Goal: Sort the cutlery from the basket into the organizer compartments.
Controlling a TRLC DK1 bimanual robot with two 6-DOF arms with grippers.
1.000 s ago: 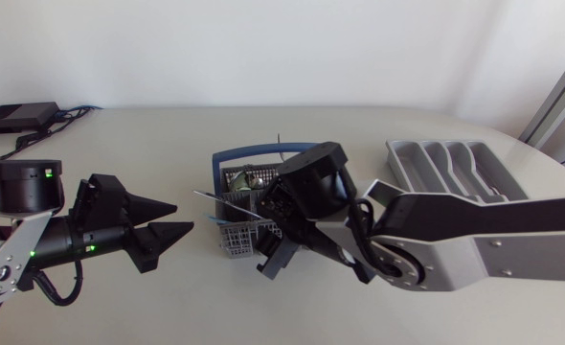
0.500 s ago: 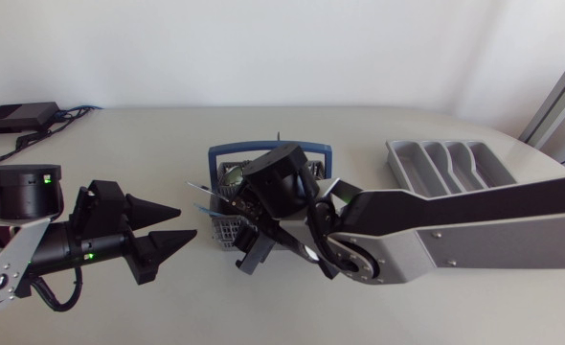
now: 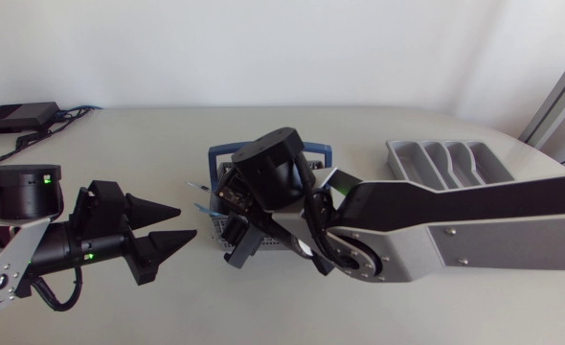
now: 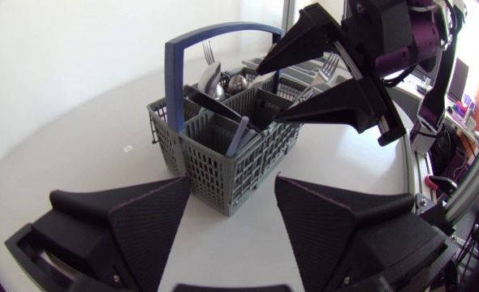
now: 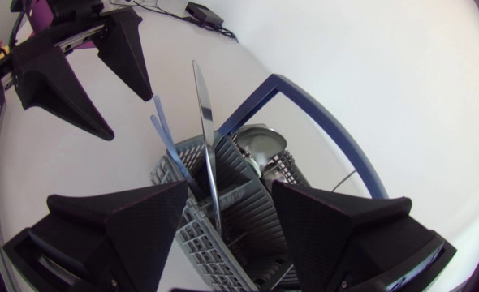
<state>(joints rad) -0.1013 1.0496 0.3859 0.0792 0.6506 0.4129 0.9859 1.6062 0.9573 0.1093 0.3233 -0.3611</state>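
The grey cutlery basket (image 4: 223, 158) with its blue handle (image 4: 174, 73) stands mid-table and holds spoons (image 5: 260, 146), forks, a knife (image 5: 203, 122) and blue-handled pieces (image 5: 162, 134). My right gripper (image 3: 233, 216) hangs open over the basket's (image 3: 217, 235) left end. In the right wrist view the upright knife blade rises between its fingers (image 5: 118, 227) without touching them. My left gripper (image 3: 185, 223) is open just left of the basket, pointing at it, with nothing between its fingers (image 4: 134, 219). The grey organizer (image 3: 445, 168) lies at the far right, its compartments showing no cutlery.
A black box (image 3: 19, 117) with cables sits at the table's far left corner. My right arm's long silver link (image 3: 455, 225) stretches across the table's right half, in front of the organizer.
My right gripper has moved left along the basket, from its middle toward its left end. My left gripper moved slightly to the right and then held still.
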